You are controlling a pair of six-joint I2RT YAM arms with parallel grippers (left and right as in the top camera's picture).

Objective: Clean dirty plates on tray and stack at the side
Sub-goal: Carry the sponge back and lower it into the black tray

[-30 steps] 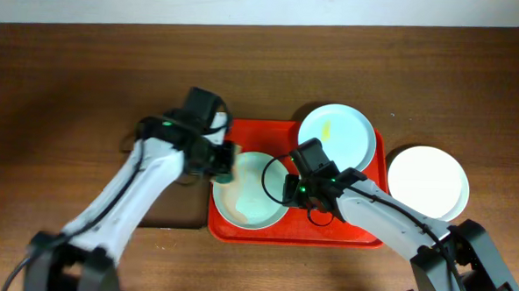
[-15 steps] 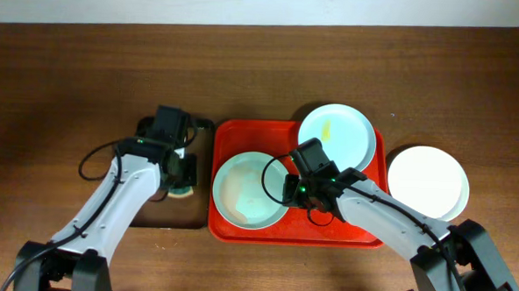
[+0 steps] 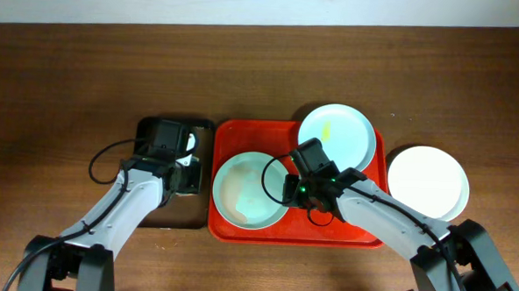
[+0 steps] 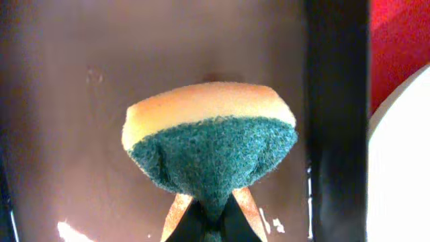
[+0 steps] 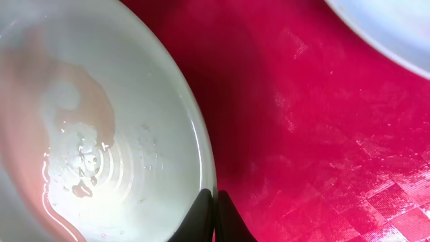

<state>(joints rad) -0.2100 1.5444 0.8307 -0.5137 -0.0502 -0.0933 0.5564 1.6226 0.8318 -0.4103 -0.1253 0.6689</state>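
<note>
Left pincer [image 4: 209,214] carried sponge [image 4: 211,144] off tray [image 3: 264,234].

You see a yellow-and-green sponge [image 4: 209,144] over the black tray [image 3: 186,214], which sits on the wooden table [image 3: 69,76].

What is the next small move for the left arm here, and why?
Probably open the left gripper and let the sponge drop into the black tray. The sponge hangs pinched over that tray, and the right gripper pinches the rim of the wet front plate on the red tray, so the wiping of this plate seems finished.
</note>
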